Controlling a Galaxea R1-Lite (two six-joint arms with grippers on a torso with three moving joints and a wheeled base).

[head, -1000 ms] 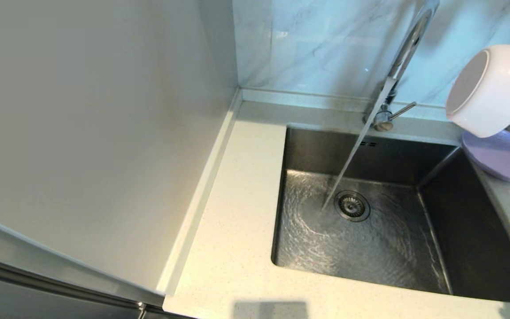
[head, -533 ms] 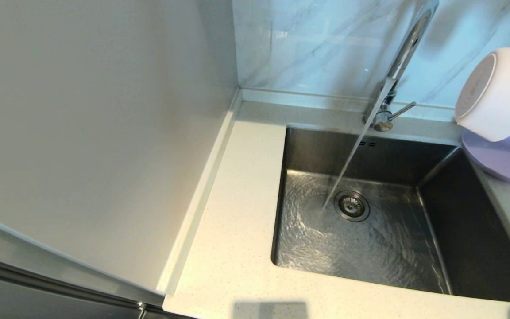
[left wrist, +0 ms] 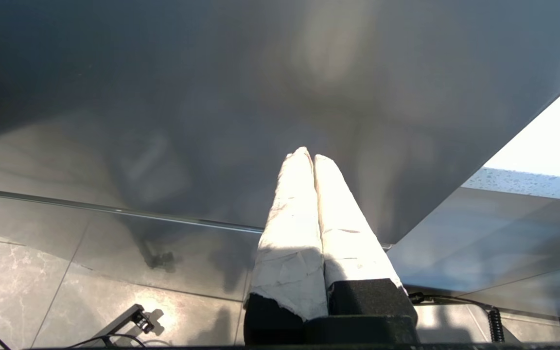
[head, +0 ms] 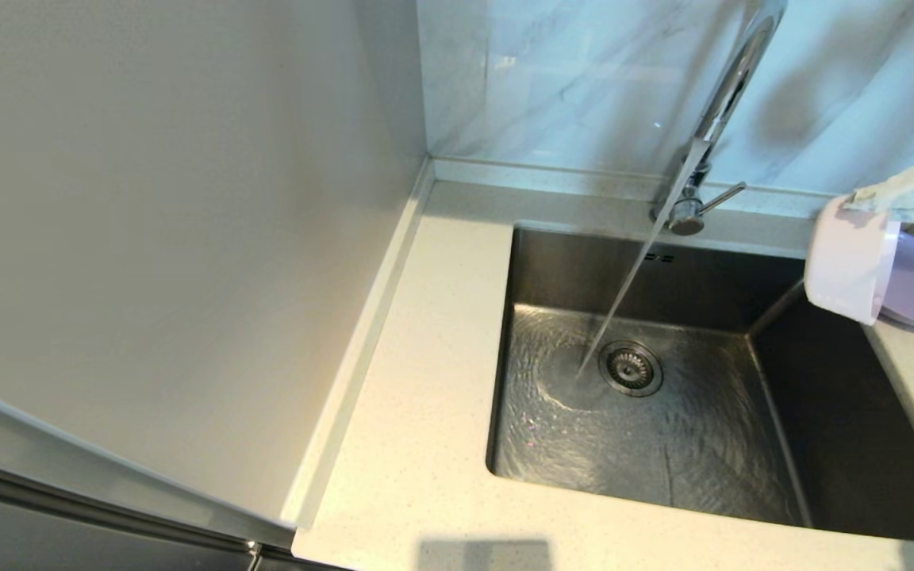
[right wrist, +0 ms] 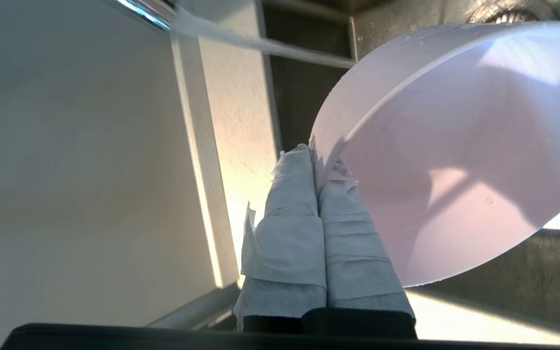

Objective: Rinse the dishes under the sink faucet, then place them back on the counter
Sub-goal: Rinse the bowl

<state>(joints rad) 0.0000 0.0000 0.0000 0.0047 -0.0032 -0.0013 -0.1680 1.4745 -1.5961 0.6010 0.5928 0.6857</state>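
2 right fingers (right wrist: 315, 160) pinching pale pink dish (head: 850, 258) rim over sink (head: 663, 274) edge, left fingers (left wrist: 309, 158) pressed together, no readable writing

The right gripper (head: 862, 202) sits at the far right edge of the head view, its cloth-wrapped fingers (right wrist: 304, 233) pressed together on the rim of the bowl (head: 850, 258), which it holds tipped on its side. Only the fingertips of that arm show from the head. The left gripper (left wrist: 309, 155) is out of the head view; its wrist camera shows two white-wrapped fingers (left wrist: 294, 228) lying flat against each other, nothing between them, pointing at a grey panel.
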